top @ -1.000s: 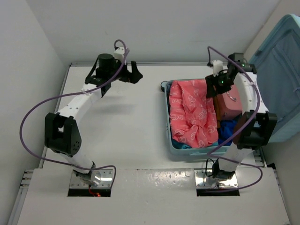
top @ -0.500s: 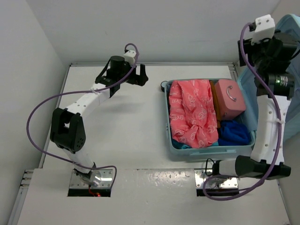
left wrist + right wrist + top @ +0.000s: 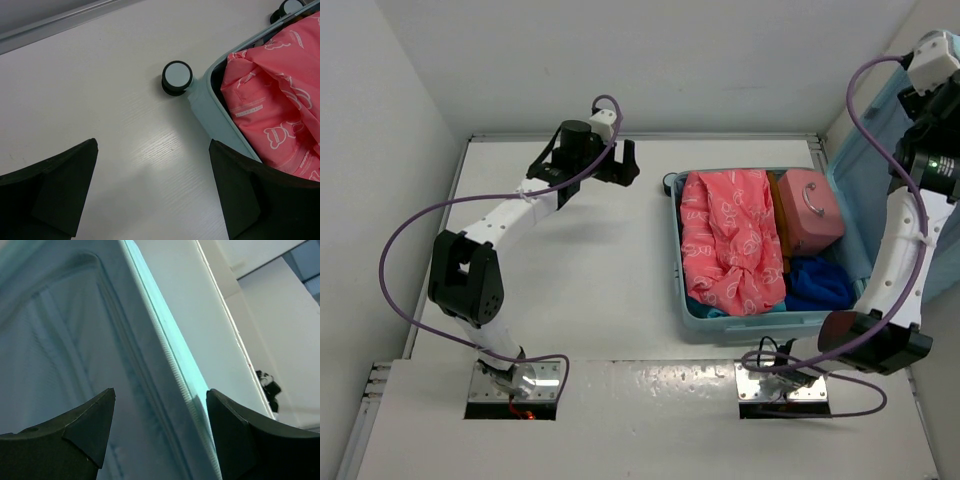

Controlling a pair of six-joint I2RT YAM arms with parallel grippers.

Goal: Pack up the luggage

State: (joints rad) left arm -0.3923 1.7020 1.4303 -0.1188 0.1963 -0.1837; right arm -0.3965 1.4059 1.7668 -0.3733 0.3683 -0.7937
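Observation:
The luggage lies open on the right of the table, its lid standing up at the far right. Inside are a coral-pink printed garment, a small pink case and a blue cloth. My left gripper is open over bare table, just left of the luggage's black wheel and pale shell. High up at the lid, my right gripper is open. The lid's zip edge and grey lining show between its fingers.
White walls close in the table on the left and at the back. A second wheel sits at the luggage's far corner. Purple cables loop off both arms. The left half of the table is bare white board.
My right arm has lifted out of the luggage, away from the pink case, and swung up to the lid at the right. The left gripper has moved right, toward the wheel.

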